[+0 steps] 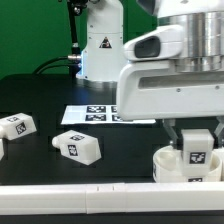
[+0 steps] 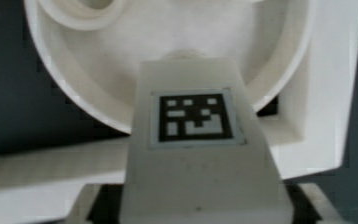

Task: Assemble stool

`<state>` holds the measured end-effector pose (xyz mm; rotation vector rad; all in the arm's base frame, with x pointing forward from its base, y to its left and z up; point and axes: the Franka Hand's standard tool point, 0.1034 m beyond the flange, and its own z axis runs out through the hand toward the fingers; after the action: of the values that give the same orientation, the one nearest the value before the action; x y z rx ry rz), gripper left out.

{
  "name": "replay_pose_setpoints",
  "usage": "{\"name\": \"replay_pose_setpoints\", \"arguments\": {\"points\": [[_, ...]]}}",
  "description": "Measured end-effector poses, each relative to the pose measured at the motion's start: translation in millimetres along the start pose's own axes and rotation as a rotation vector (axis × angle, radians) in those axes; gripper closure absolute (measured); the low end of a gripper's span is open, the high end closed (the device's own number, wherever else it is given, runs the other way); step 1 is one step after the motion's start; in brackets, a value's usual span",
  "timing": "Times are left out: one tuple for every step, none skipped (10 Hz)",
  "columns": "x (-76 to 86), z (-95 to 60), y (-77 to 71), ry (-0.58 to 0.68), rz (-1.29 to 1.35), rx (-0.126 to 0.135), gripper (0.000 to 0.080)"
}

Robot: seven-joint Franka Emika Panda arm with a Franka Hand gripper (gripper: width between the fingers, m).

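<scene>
**A:** What fills the scene?

**B:** The arm point(image 1: 170, 60) takes up the exterior view's right, above the black table point(image 1: 40, 165). The marker board point(image 1: 90, 113) lies flat further back. Under the arm, near the table's front edge, sits the round seat point(image 1: 168, 170).

**A:** And the legs?

**B:** Two lie toward the exterior view's left: a loose leg point(image 1: 78, 146) near the middle and the other loose leg point(image 1: 15, 127) at the edge. The held leg point(image 1: 197, 152) stands upright over the seat, its tag facing the camera.

**A:** The claw has it?

**B:** Yes. The gripper point(image 1: 197, 140) is clenched on it, one finger on each side. In the wrist view the held leg point(image 2: 197, 150) runs out toward the seat point(image 2: 87, 80).

**A:** Which step is this?

**B:** Fitting a leg to the seat, I'd judge. I can't tell whether its end is in a socket yet, because the leg hides the joint.

**A:** Next move?

**B:** Probably squaring the leg's end to the socket, then pressing and turning it home before letting go. A tilt could jam it.
</scene>
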<state>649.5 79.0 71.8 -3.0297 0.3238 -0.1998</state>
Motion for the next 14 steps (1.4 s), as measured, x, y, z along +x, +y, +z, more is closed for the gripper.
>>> {"name": "replay_pose_setpoints", "arguments": {"points": [[0.7,-0.1,1.1,0.003,0.029,-0.004,0.0465],[1.3,-0.2,3.0,0.004,0.073,-0.005,0.0465],[2.9,-0.7,7.4,0.006,0.166,-0.01,0.0465],[5.4,-1.6,13.4,0.008,0.29,-0.002,0.0465],[6.6,-1.7,18.2,0.006,0.409,0.005,0.0465],[6.0,-1.2,23.0,0.005,0.513,0.002,0.0465],[5.0,-1.2,26.0,0.009,0.591,-0.001,0.0465],[3.6,-1.7,28.4,0.011,0.638,-0.005,0.0465],[3.6,-1.7,28.3,0.011,0.634,-0.005,0.0464],[3.3,-2.0,26.8,0.01,0.632,-0.004,0.0464],[3.8,-6.2,24.4,0.013,0.622,0.002,0.0247],[6.0,-19.5,24.6,0.022,0.604,0.016,0.018],[9.0,-37.0,28.8,0.019,0.57,0.031,0.0157],[17.6,-57.5,35.7,0.026,0.572,0.06,0.0157]]}}
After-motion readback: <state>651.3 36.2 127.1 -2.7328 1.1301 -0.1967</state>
